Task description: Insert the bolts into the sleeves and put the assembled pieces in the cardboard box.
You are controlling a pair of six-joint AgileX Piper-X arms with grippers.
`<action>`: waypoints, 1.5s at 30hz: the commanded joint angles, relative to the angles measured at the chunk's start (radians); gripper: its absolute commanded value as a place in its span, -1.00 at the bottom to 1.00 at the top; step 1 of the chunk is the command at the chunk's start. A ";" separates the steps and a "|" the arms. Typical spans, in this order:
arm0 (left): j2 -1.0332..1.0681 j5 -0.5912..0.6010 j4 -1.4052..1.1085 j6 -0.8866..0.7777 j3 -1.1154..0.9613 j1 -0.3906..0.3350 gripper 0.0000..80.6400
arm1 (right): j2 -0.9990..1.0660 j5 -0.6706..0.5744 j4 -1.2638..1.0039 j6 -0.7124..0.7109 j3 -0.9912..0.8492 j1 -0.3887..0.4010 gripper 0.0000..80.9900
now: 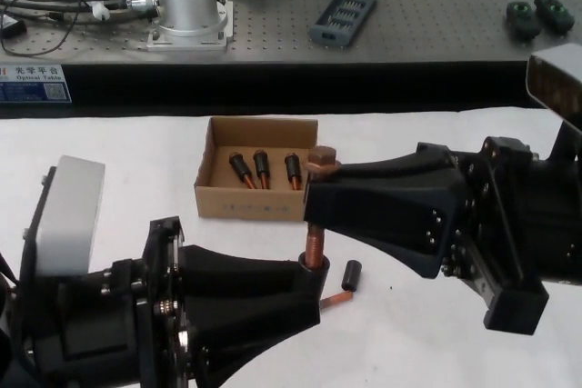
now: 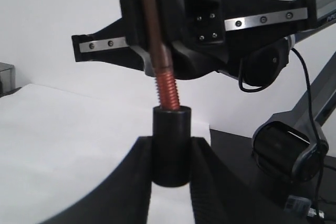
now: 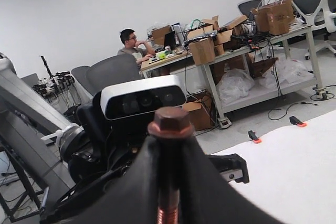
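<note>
My left gripper [image 2: 170,166] is shut on a black sleeve [image 2: 171,145], held upright at mid-bench. My right gripper [image 1: 314,193] is shut on a copper bolt [image 1: 316,229] just under its hex head [image 3: 170,121]. The bolt hangs vertically over the sleeve, and its threaded tip [image 2: 167,92] sits at the sleeve's mouth. The cardboard box [image 1: 211,193] stands just behind, with three assembled bolt-and-sleeve pieces [image 1: 262,168] lying side by side in it. On the white sheet close to the grippers lie a loose black sleeve [image 1: 351,275] and a loose copper bolt [image 1: 336,299].
The left arm's body [image 1: 109,315] fills the front left of the bench, the right arm's body [image 1: 491,224] the right side. Behind the white sheet runs an optical table with a metal post base [image 1: 188,6], a black rack [image 1: 344,12] and cables.
</note>
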 commanded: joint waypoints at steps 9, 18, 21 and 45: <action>-0.012 -0.134 -0.089 -0.017 -0.009 0.004 -0.98 | 0.000 -0.024 0.004 0.008 -0.007 0.003 -0.24; -0.012 -0.241 -0.089 -0.020 -0.009 0.004 -0.98 | -0.005 -0.024 0.004 0.008 -0.007 0.000 -0.24; -0.012 -0.266 -0.089 -0.020 -0.017 0.004 -0.98 | -0.013 -0.024 0.004 0.008 -0.007 0.000 -0.24; 0.155 -0.574 1.038 0.063 -0.626 0.069 -0.98 | -0.336 0.034 0.484 -0.238 -0.005 -0.363 -0.91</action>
